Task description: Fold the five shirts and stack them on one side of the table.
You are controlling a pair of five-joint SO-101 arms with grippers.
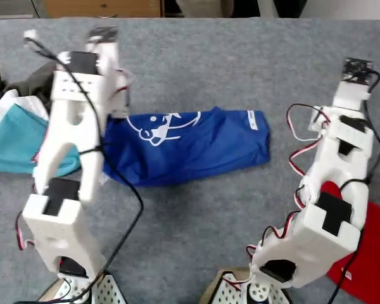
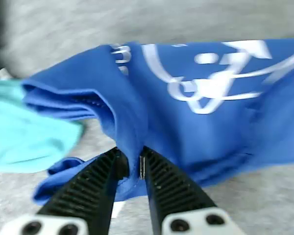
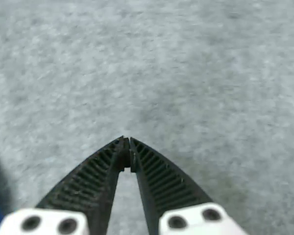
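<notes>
Now left jaws grip blue shirt [image 1: 190, 147] at its end; long axis runs across desk [image 1: 240, 50] toward right jaws, clenched empty.

The surface [image 1: 240, 69] under the blue shirt [image 1: 190, 149] is grey, felt-like cloth, matt and faintly fuzzy. The blue shirt itself is soft matt cloth, and its white print looks flatter and smoother than the weave around it. My left hand [image 2: 130, 164] has black plastic fingers [image 2: 85, 188], matt and ribbed on their inner faces, set in dull white plastic. My right hand [image 3: 127, 149] is made the same. Left of the blue shirt lies a teal shirt [image 1: 16, 136] of matt cloth, and right of it a red shirt [image 1: 370, 253], also matt cloth. The shell of my left arm [image 1: 66, 136] is smooth white plastic, and its black cable [image 1: 139, 206] looks glossy.
</notes>
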